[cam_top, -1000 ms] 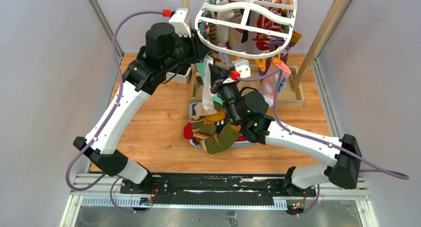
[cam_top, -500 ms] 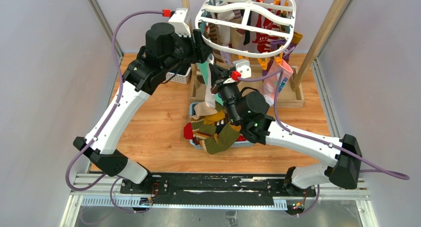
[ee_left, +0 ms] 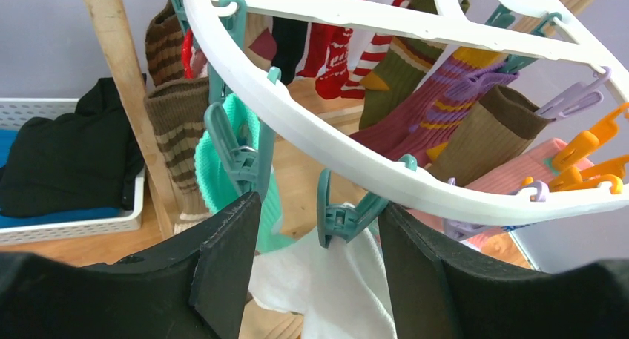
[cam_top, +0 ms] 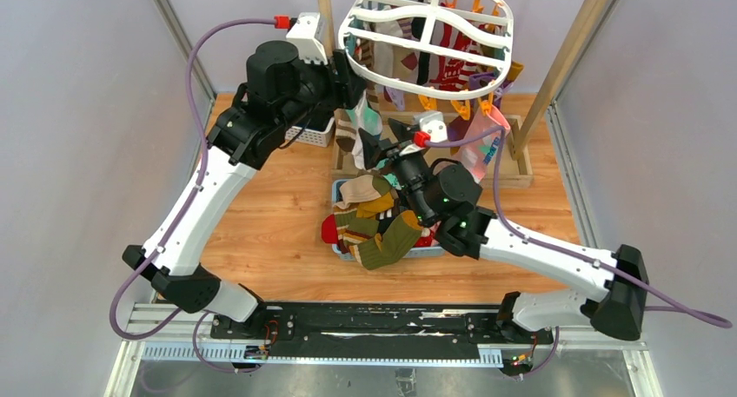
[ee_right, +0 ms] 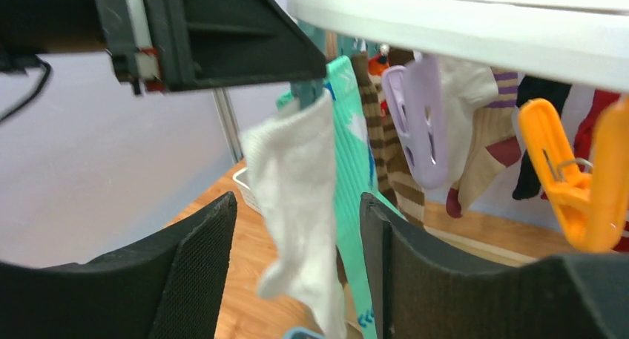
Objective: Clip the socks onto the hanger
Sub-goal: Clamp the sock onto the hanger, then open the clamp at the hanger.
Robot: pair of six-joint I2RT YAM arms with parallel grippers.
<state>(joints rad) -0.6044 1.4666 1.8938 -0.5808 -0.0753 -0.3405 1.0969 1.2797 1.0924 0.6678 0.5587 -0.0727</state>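
The white sock (ee_left: 337,287) is held by a teal clothespin (ee_left: 335,219) under the near rim of the hanger (ee_left: 311,135), just beside a mint green sock (ee_left: 208,179). The left gripper (ee_left: 317,214) is spread wide, and a gap is left on one side of the pin. The right gripper (ee_right: 297,205) is likewise spread, and the sock's free edge is seen between its fingers. A purple clothespin (ee_right: 415,124) hangs near.

White sock (ee_left: 330,283): lower part cut by bottom edge, left wrist view. Hanger (ee_right: 460,31): rim cropped at top, blurred, right wrist view. Blue basket (cam_top: 336,187): mostly buried under socks (cam_top: 374,236).
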